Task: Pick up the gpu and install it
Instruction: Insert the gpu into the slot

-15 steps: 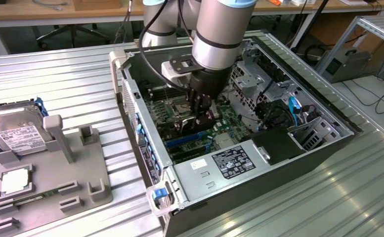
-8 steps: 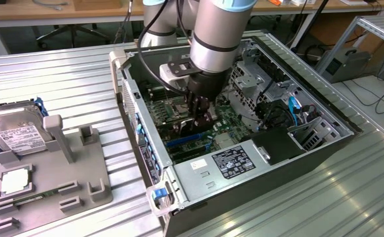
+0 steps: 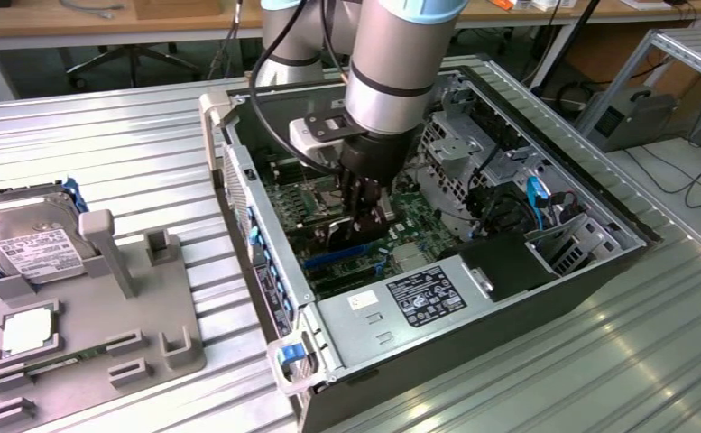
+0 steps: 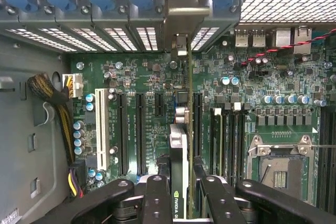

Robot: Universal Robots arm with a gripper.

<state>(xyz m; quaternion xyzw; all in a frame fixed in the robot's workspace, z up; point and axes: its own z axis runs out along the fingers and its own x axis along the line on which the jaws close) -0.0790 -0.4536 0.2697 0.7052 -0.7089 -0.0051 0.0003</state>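
The gpu (image 4: 178, 140) is a thin dark card seen edge-on in the wrist view, standing upright over the green motherboard (image 4: 142, 77) between two long black slots. Its silver bracket (image 4: 181, 43) reaches the case's rear wall among the blue slot clips. My gripper (image 4: 180, 169) is shut on the card, one black finger on each face. In the exterior view my gripper (image 3: 368, 212) is deep inside the open computer case (image 3: 591, 262), with the gpu (image 3: 353, 239) dark below it. Whether the card sits fully in a slot I cannot tell.
A power supply (image 3: 417, 302) fills the case's near end, and drive cages (image 3: 458, 144) stand on the exterior view's right. A yellow and black cable bundle (image 4: 52, 98) lies beside the motherboard. Outside, a grey fixture (image 3: 109, 343) and a silver hard drive (image 3: 32, 244) rest on the ribbed table.
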